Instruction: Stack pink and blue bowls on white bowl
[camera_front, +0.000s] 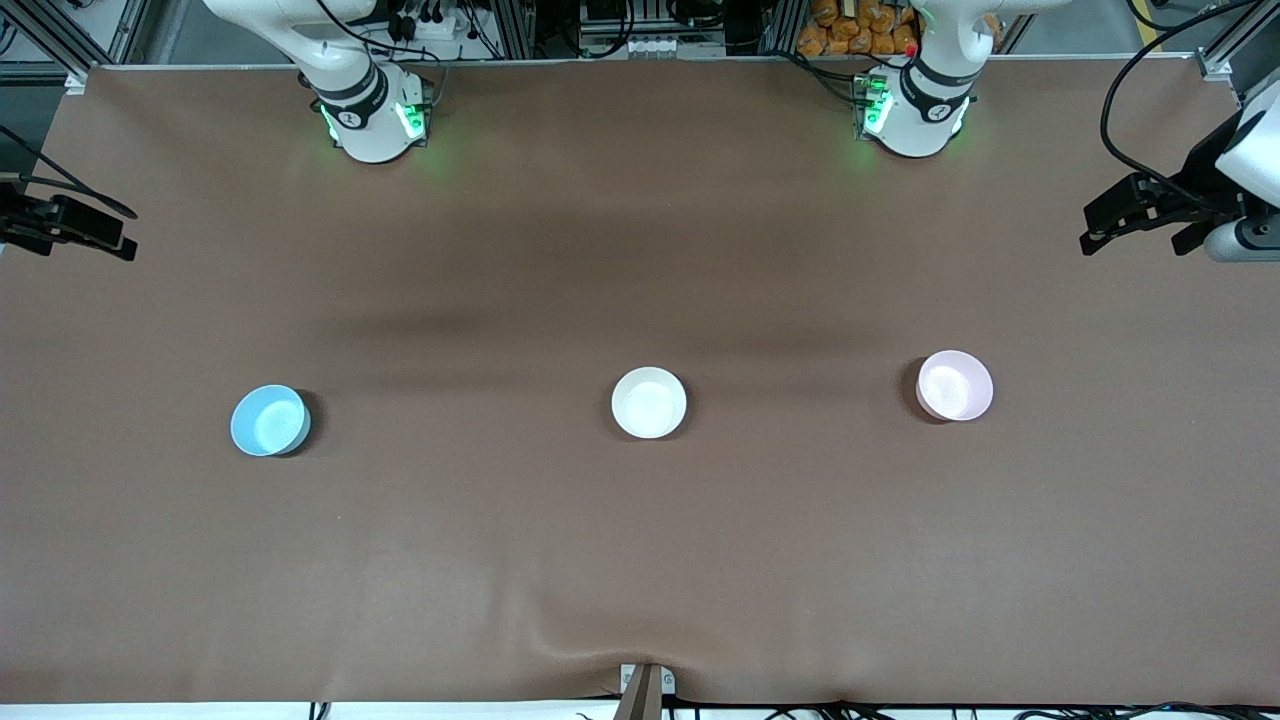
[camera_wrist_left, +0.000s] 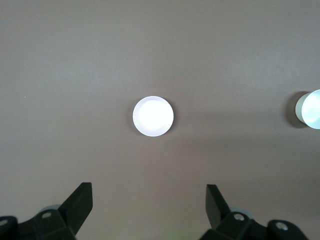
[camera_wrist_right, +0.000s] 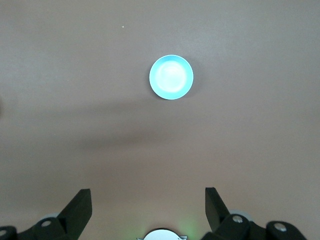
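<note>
Three small bowls stand in a row on the brown table. The light blue bowl (camera_front: 270, 420) is toward the right arm's end, the white bowl (camera_front: 649, 402) is in the middle, and the pale pink bowl (camera_front: 955, 385) is toward the left arm's end. My left gripper (camera_wrist_left: 148, 189) (camera_front: 1140, 225) hangs high, open and empty. Its view shows the pink bowl (camera_wrist_left: 153, 116), washed out, and the white bowl (camera_wrist_left: 312, 109) at the edge. My right gripper (camera_wrist_right: 147, 192) (camera_front: 70, 235) hangs high, open and empty, with the blue bowl (camera_wrist_right: 171, 77) below.
The two arm bases (camera_front: 372, 120) (camera_front: 915, 115) stand along the table's edge farthest from the front camera. The brown table cover (camera_front: 640, 560) has a wrinkle near a small bracket (camera_front: 645, 685) at the nearest edge.
</note>
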